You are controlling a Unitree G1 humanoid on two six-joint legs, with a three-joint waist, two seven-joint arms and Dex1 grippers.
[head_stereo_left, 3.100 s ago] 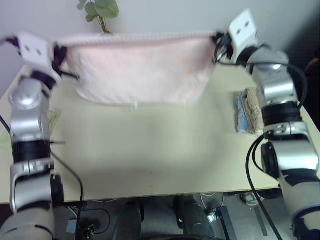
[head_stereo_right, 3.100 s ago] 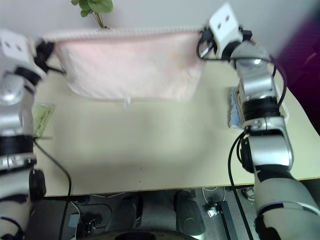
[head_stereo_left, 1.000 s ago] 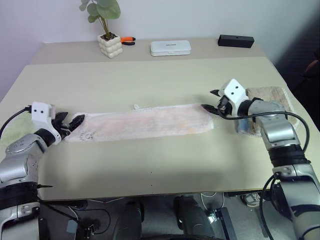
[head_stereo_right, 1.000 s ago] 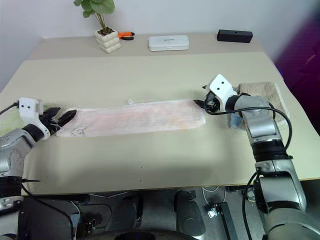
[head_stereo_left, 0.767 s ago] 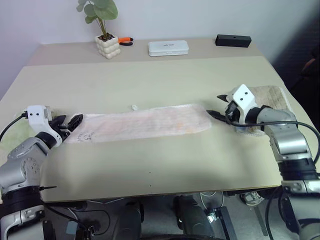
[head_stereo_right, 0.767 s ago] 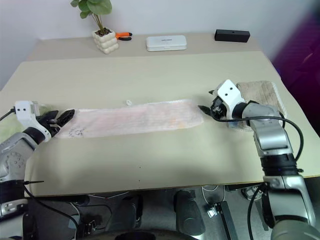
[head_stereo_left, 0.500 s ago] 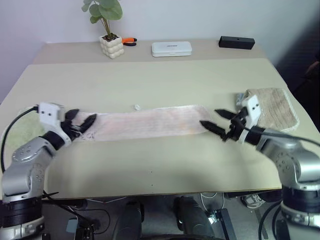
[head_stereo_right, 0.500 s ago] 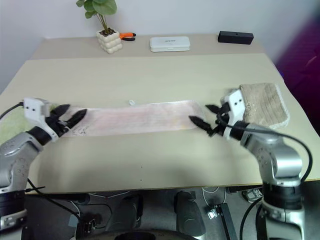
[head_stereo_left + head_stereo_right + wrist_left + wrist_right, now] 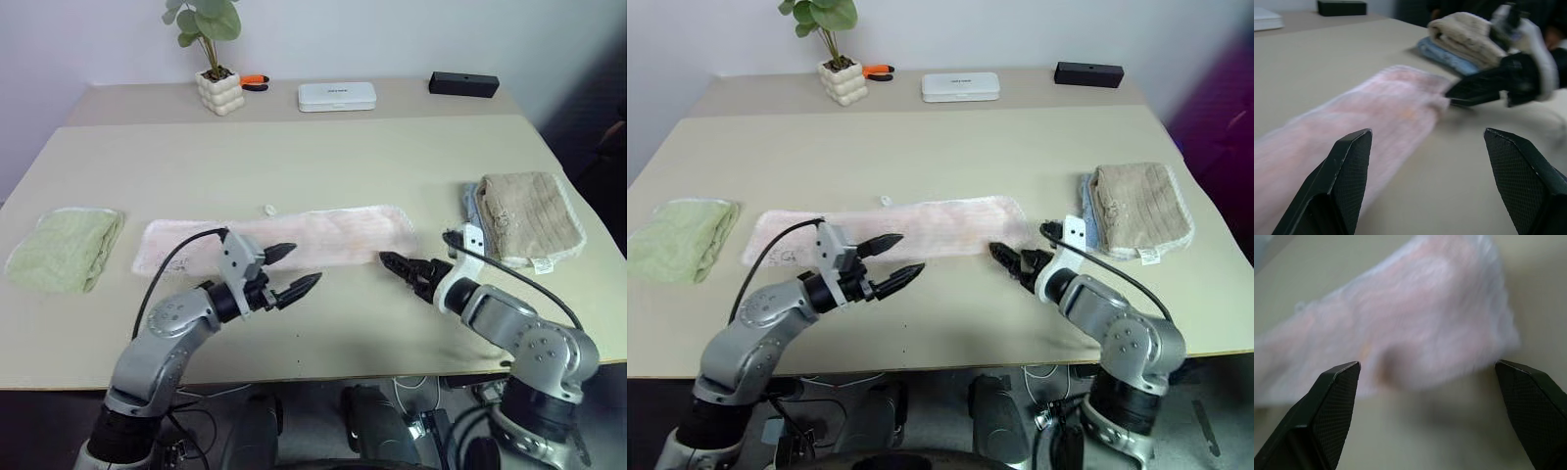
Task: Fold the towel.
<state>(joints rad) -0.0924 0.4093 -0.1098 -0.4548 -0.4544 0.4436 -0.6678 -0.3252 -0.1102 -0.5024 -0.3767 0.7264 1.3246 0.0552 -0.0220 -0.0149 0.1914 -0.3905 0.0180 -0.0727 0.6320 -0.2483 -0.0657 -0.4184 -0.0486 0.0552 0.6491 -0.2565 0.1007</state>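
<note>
The towel (image 9: 284, 240) lay flat on the table (image 9: 323, 157) as a long, narrow pale pink band running left to right across the middle, with a small white tag at its far edge. Neither gripper held it. The left gripper (image 9: 292, 270) was found just in front of the towel's near edge, near the band's middle, its fingers (image 9: 303, 286) spread apart and pointing toward the right. The right gripper (image 9: 407, 270) was found beside the towel's right end, close to its near corner, fingers likewise apart and pointing left toward the cloth; in the left wrist view its tips sat just at the towel's end, contact not determinable. A light green folded towel (image 9: 61, 249) lay well apart at the table's left edge. A beige-brown folded towel (image 9: 529, 215) lay on a blue cloth to the right. A potted plant (image 9: 217, 70), white case (image 9: 336, 95) and black box (image 9: 462, 83) stood along the far edge.
</note>
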